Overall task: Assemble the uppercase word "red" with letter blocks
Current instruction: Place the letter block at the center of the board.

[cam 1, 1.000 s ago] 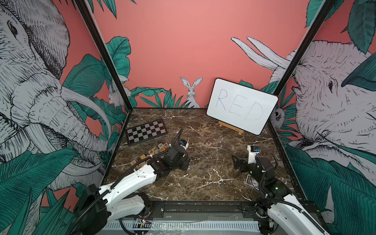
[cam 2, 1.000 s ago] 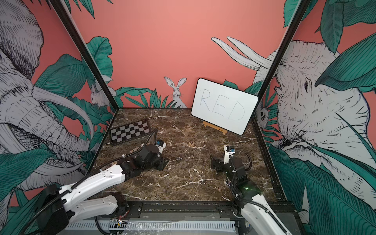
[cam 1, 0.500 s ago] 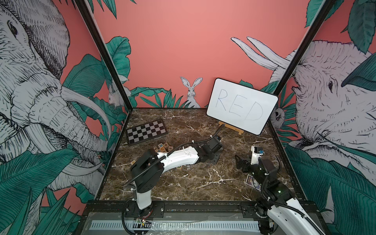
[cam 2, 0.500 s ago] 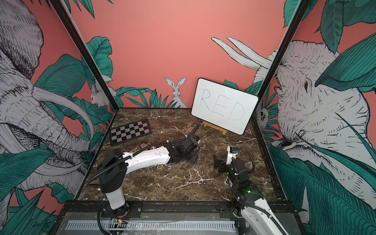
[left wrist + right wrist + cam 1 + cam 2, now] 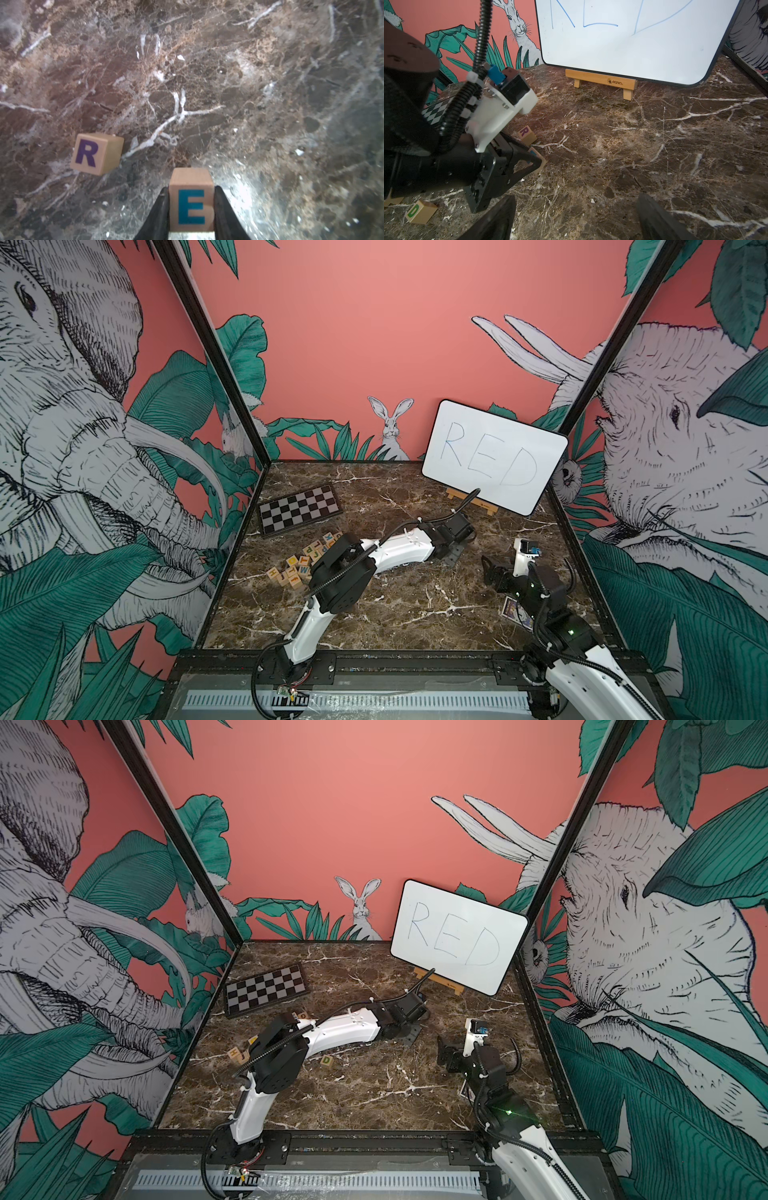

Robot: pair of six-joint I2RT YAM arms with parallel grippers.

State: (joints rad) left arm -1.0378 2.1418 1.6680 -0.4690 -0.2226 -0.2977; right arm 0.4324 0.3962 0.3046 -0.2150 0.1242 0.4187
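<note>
My left gripper is shut on the E block, a pale wooden cube with a bluish-green E, held low over the marble. The R block, with a dark purple R, sits on the table beside it with a gap between them. In the right wrist view the R block lies just beyond the left gripper, which hides most of the E block. The D block lies nearer the front, by the left arm. My right gripper is open and holds nothing.
Several other letter cubes are heaped at the left, in front of a chessboard. A whiteboard reading RED stands on a wooden easel at the back right. A card lies under the right arm.
My left arm has swung from the heap of cubes at the left to the middle of the table, towards the whiteboard, gripper staying shut. The right arm has hardly moved.
</note>
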